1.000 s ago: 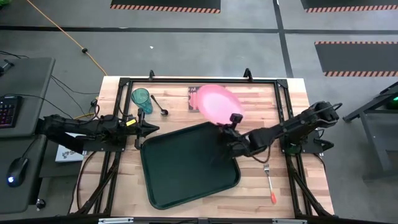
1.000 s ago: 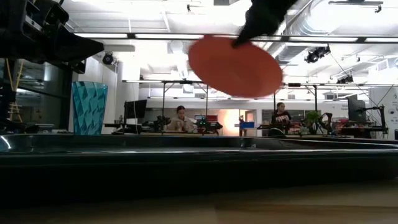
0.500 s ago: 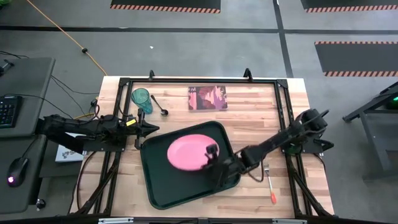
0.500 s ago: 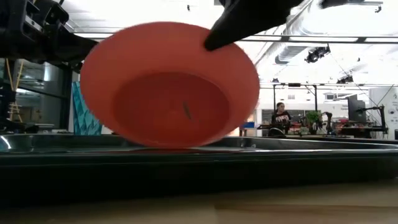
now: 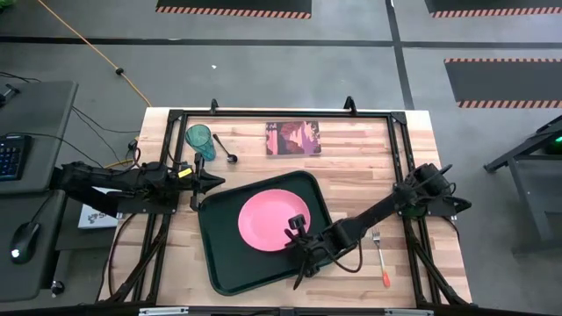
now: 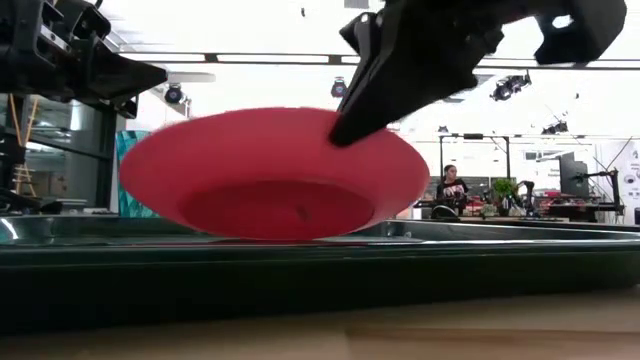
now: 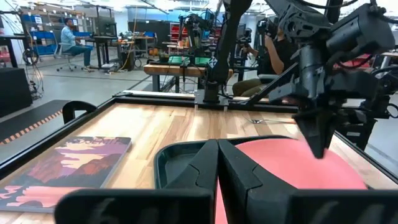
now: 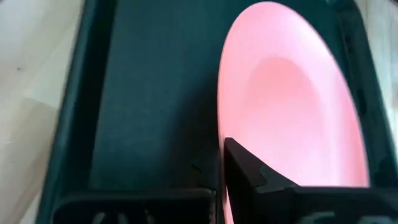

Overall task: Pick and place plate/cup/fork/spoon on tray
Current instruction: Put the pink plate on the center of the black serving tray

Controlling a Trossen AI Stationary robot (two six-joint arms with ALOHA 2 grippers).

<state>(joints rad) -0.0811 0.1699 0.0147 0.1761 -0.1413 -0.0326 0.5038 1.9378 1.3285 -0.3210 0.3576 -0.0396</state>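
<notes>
The pink plate (image 5: 272,219) is over the middle of the dark green tray (image 5: 219,263), almost level, with my right gripper (image 5: 293,232) shut on its near right rim. In the low view the plate (image 6: 260,185) sits low in the tray; whether its base touches the floor, I cannot tell. My left gripper (image 5: 211,180) is shut and empty at the tray's far left corner. The teal cup (image 5: 199,138) stands at the far left, with the dark spoon (image 5: 226,151) lying beside it. The orange-handled fork (image 5: 379,256) lies right of the tray. My right gripper pinches the plate's rim (image 8: 221,134) between its two fingers, one finger (image 8: 249,171) over the plate's upper face, the other hidden under it. The fingers come slanting down from the table's right near side. The plate (image 6: 260,185) is nearly level, its held side slightly higher.
A dark-red square picture (image 5: 293,138) lies flat at the far centre. A black frame rail (image 5: 281,113) runs round the table top. People sit at desks in the room behind (image 6: 452,190). Bare wood shows between the tray and the fork (image 5: 356,263).
My right gripper has carried the plate from above the picture at the far centre toward the near edge and left, over the tray, and down. The plate has gone from steeply tilted to almost level, low in the tray.
</notes>
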